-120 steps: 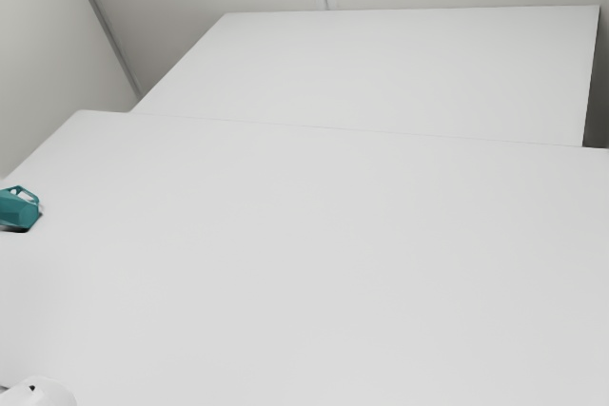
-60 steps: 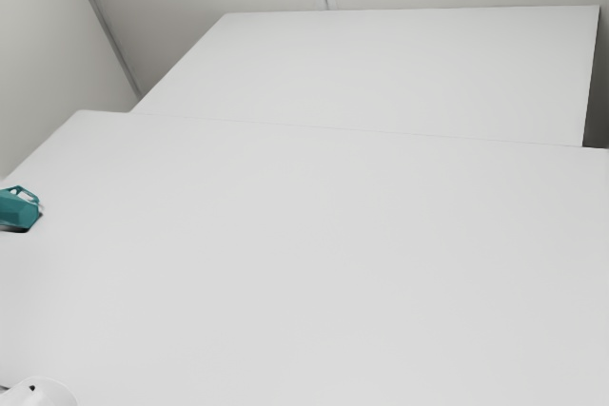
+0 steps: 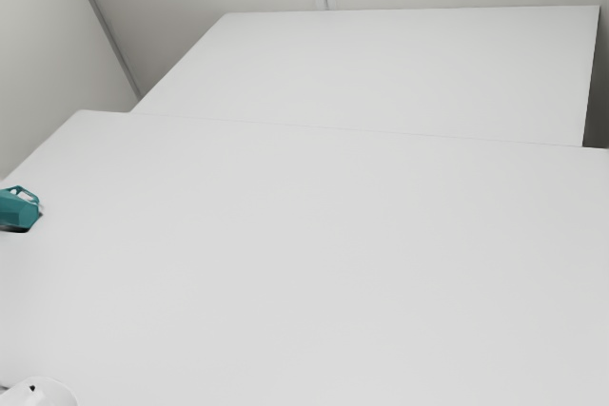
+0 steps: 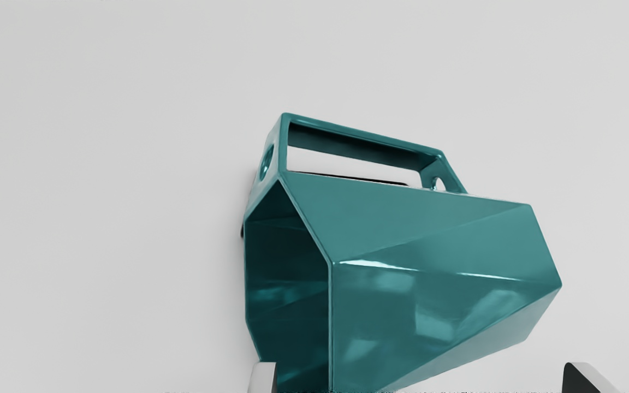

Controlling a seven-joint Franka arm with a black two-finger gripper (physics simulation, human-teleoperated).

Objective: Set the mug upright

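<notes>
Teal and faceted, the mug [image 4: 429, 245] lies on its side on the white table [image 3: 314, 254], not standing on its base. In the exterior view it sits at the left edge, where part of it is cut off, with a dark shadow [image 3: 16, 230] beneath it. The hand [image 4: 422, 377] is open in the wrist view, its two fingertips wide apart. One fingertip overlaps the edge of the mug's open mouth [image 4: 292, 273] in that view; whether they touch, I cannot tell. The other stands beyond the closed end, with bare table showing between it and the mug. The mouth faces the first fingertip's side, and its dark inside shows. The handle [image 4: 363, 143] is an angular loop running along the mug's body, on the side away from the fingertips, with a small hole through each end piece. Light gleams along a crease in the body.

A white rounded part [image 3: 43, 395] with a small dark spot pokes in at the exterior view's lower left corner. Behind the table is another flat white surface [image 3: 381, 73].
</notes>
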